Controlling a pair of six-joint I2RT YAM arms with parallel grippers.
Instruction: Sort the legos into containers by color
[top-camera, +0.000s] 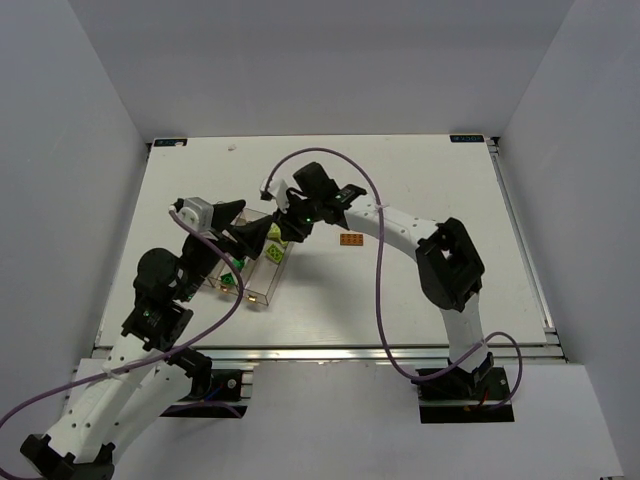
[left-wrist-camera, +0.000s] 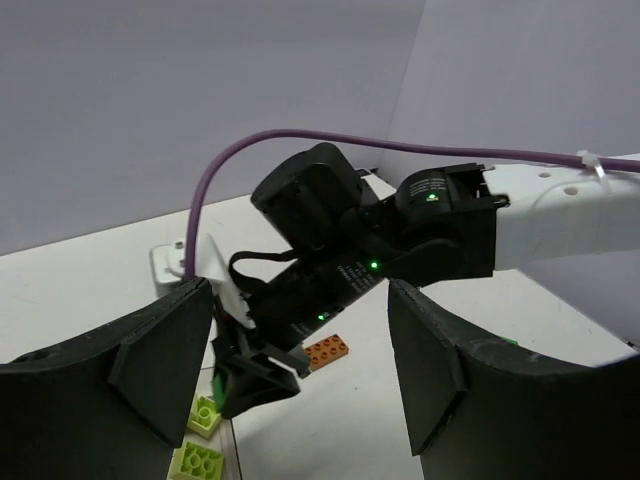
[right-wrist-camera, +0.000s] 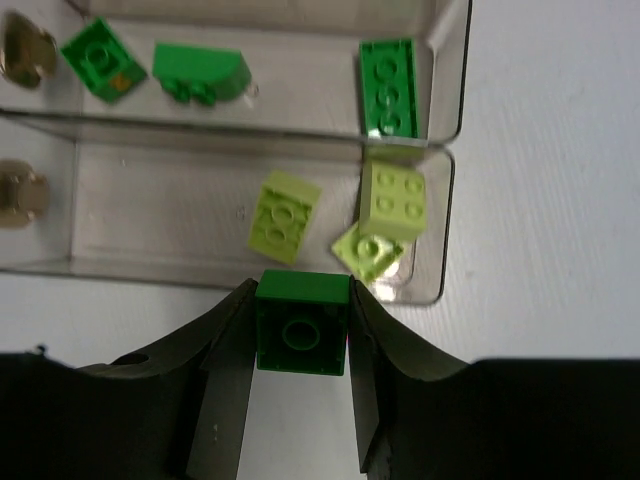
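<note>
My right gripper (right-wrist-camera: 302, 345) is shut on a dark green lego (right-wrist-camera: 302, 335) and holds it over the near wall of the clear containers (right-wrist-camera: 445, 215). One bin holds three lime legos (right-wrist-camera: 285, 216). The bin beyond it holds three dark green legos (right-wrist-camera: 388, 88). An orange-brown lego (top-camera: 351, 239) lies on the table right of the containers (top-camera: 258, 295) and also shows in the left wrist view (left-wrist-camera: 328, 351). My left gripper (left-wrist-camera: 300, 400) is open and empty, hovering over the containers and facing the right gripper (top-camera: 284, 230).
The white table (top-camera: 430, 190) is walled by grey panels at the back and sides. The purple cable (top-camera: 378, 250) of the right arm arcs over the table's middle. Both grippers are close together above the bins.
</note>
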